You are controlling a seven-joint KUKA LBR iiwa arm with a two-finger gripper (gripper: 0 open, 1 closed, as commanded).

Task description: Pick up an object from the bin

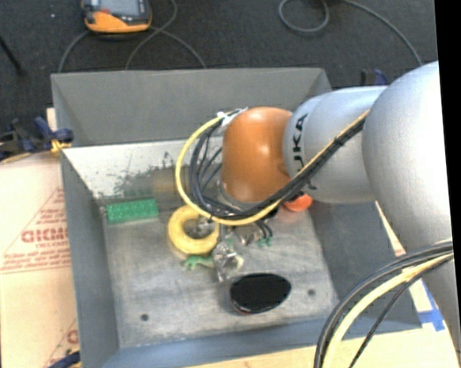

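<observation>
My gripper (230, 257) hangs below the orange wrist cover, low in the middle of the bin. It is right beside a yellow tape roll (191, 231), which lies just to its left. A small green piece (195, 262) pokes out under the roll's near edge. A flat black oval thing (260, 292) lies on the floor just in front of the gripper. The view shows nothing held in the gripper.
A green studded block (132, 210) lies at the back left of the bin floor. An orange thing (299, 203) peeks out from behind the arm at the right. The arm and its cables cover the bin's back right part.
</observation>
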